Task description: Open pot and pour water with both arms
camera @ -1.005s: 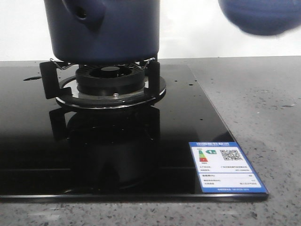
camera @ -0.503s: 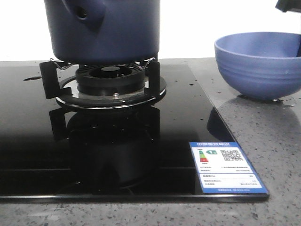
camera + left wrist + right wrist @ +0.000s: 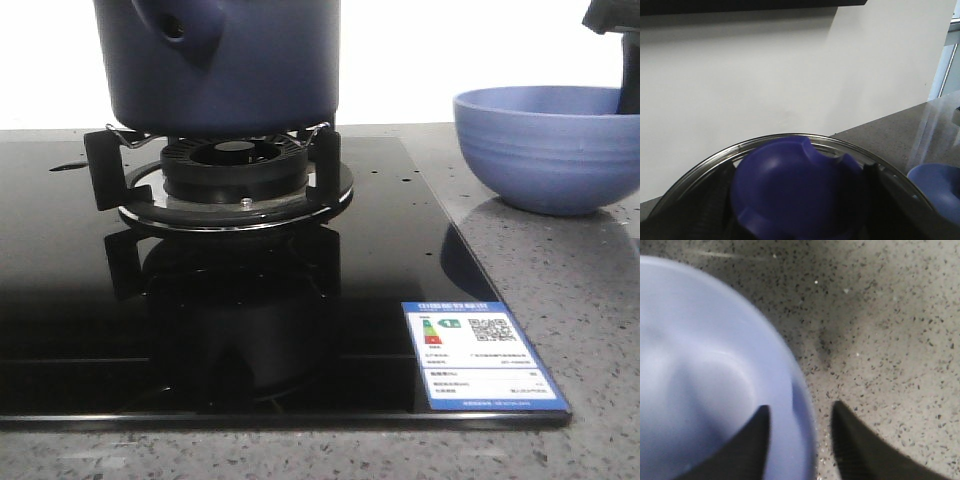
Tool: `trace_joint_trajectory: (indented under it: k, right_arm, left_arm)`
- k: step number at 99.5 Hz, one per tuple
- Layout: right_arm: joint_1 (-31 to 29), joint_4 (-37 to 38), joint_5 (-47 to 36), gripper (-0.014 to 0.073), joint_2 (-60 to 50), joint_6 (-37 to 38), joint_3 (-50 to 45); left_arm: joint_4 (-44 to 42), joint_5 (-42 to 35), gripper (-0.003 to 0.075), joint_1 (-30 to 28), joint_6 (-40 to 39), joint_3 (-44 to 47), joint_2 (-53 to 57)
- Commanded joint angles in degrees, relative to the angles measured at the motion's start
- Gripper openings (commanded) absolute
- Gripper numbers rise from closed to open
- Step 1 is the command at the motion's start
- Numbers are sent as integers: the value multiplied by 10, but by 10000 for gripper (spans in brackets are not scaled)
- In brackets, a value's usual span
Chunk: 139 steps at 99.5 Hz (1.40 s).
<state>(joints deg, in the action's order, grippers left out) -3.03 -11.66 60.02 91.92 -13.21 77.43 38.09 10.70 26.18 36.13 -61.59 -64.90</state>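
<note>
1. The pot (image 3: 222, 62) sits on the burner stand (image 3: 225, 175) of the black glass cooktop (image 3: 230, 300), toward my left, its stubby handle (image 3: 180, 25) facing the front camera.
2. My left gripper (image 3: 790, 200) is closed on the lid knob (image 3: 790, 192); the glass lid (image 3: 705, 170) rings it in the wrist view. I judge that if this hold slackens or tips, the lid could drop and crack against the cooktop.
3. My right gripper (image 3: 799, 440) straddles the rim of the bowl (image 3: 545, 145), one finger inside and one outside. Whether it pinches the rim I cannot tell.
4. The bowl looks to rest on the speckled counter (image 3: 560, 290), well apart from the pot. A rim-only hold is thin; I think a loaded bowl could twist out and spill.
5. The wrist picture is blurred, so I cannot judge how deep that finger reaches.
6. Pouring from a shallow bowl into a tall pot may splash over the rim.
7. Count: one pot, one lid, one bowl, one burner, one energy label (image 3: 483, 352), two grippers.
</note>
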Motion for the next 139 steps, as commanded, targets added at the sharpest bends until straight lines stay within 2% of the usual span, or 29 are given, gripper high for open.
trace_joint_trajectory:
  k: [1, 24, 61, 108, 139]
  right_arm:
    - [-5, -6, 2, 384, -33, -5, 32]
    - [-5, -6, 2, 384, -107, -5, 50]
    - [-5, -6, 7, 384, -170, -5, 49]
    - [-5, -6, 11, 384, -170, -5, 49]
    - [-5, -6, 9, 384, -170, -5, 49]
  left_arm:
    - [13, -56, 388, 6, -1, -21, 12]
    - [25, -59, 388, 10, -1, -21, -20]
    - [12, -155, 388, 97, 0, -25, -91]
    - [-3, -185, 387, 92, 0, -25, -113]
    - [0, -163, 387, 87, 0, -25, -119]
